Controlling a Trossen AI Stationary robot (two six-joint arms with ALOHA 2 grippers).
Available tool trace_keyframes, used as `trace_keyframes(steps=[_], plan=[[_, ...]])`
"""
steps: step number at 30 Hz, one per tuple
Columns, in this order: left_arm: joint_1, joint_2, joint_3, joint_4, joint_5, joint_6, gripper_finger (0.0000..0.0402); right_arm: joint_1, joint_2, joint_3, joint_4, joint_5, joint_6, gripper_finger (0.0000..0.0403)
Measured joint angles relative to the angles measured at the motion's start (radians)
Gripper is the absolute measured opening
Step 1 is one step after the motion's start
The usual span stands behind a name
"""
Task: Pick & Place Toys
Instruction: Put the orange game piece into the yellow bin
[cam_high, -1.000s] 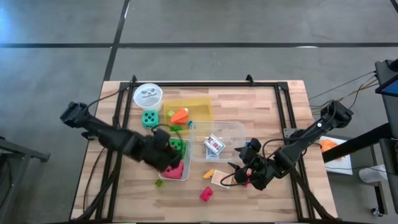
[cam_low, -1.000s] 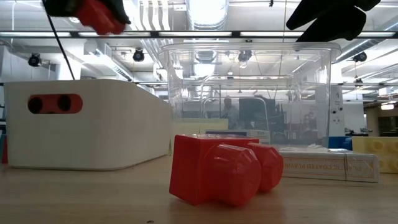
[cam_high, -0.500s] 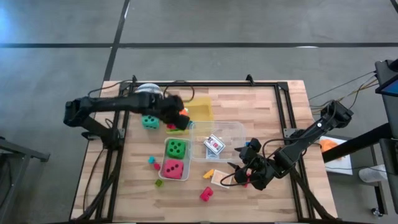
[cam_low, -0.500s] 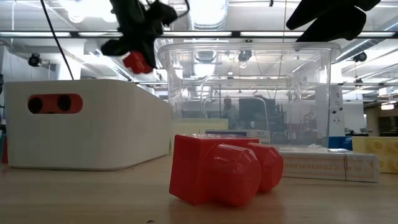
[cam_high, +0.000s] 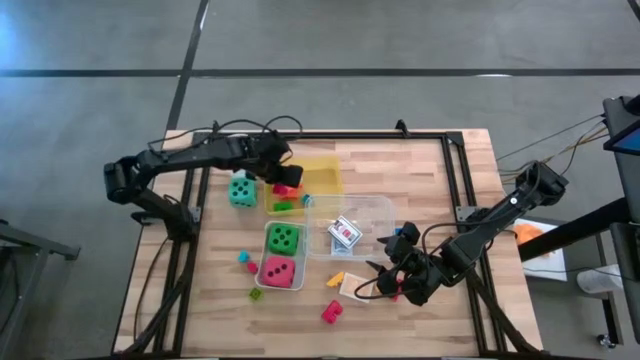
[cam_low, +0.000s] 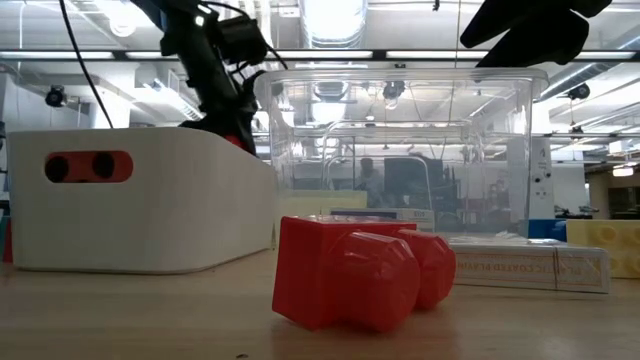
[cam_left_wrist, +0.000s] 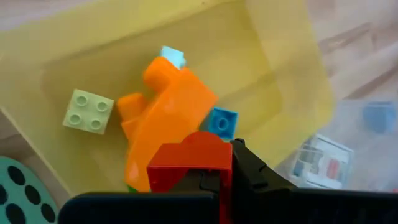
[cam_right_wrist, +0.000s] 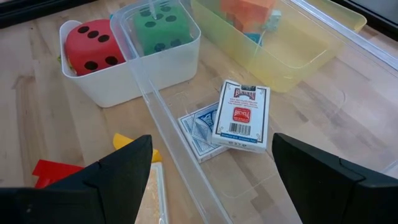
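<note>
My left gripper (cam_high: 283, 181) hangs over the yellow tray (cam_high: 322, 172), shut on a red block (cam_left_wrist: 189, 163). Below it in the tray lie an orange block (cam_left_wrist: 165, 118), a pale green block (cam_left_wrist: 88, 111) and a small blue one (cam_left_wrist: 222, 121). My right gripper (cam_high: 386, 276) waits open near the front right, above the table beside the clear box (cam_high: 372, 212). That box holds card packs (cam_right_wrist: 239, 115). A green die (cam_high: 284, 238) and a red die (cam_high: 280, 270) sit in a white bin. A teal die (cam_high: 240, 190) rests on the table. My left gripper pinches the red block (cam_left_wrist: 186, 165) between its two fingers, coming from above and slanting down. The gripper body hides which faces the fingers are on. The block is lifted clear, just above the orange block in the tray.
A big red block (cam_high: 330, 312) and a yellow block (cam_high: 336, 279) lie near the front edge, with a flat card pack (cam_low: 520, 265) beside them. Small blocks (cam_high: 243, 258) (cam_high: 257, 294) lie left of the white bin (cam_high: 268, 284). Black rails frame the table.
My left gripper has swung from over the white bin toward the table's far edge, then a little right and down over the yellow tray, rolling as it went. It has stayed shut on the red block, which travelled with it, clear of the table.
</note>
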Motion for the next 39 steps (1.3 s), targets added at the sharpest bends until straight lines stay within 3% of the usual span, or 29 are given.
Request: trace_keyframes(steps=[9, 20, 30, 34, 39], plan=[[0.013, 0.0, -0.028, 0.005, -0.106, -0.066, 0.0001, 0.0, 0.0, 0.0, 0.0, 0.0, 0.0, 0.0325], [0.041, 0.0, 0.001, -0.034, -0.134, -0.099, 0.0001, 0.0, 0.0, 0.0, 0.0, 0.0, 0.0, 0.0325], [0.043, 0.012, 0.117, -0.101, -0.131, -0.094, 0.0001, 0.0, 0.0, 0.0, 0.0, 0.0, 0.0, 0.0325], [0.043, 0.076, 0.192, -0.14, -0.112, -0.053, 0.0001, 0.0, 0.0, 0.0, 0.0, 0.0, 0.0, 0.0325], [0.045, 0.18, 0.308, -0.305, -0.101, -0.011, 0.0001, 0.0, 0.0, 0.0, 0.0, 0.0, 0.0, 0.0325]])
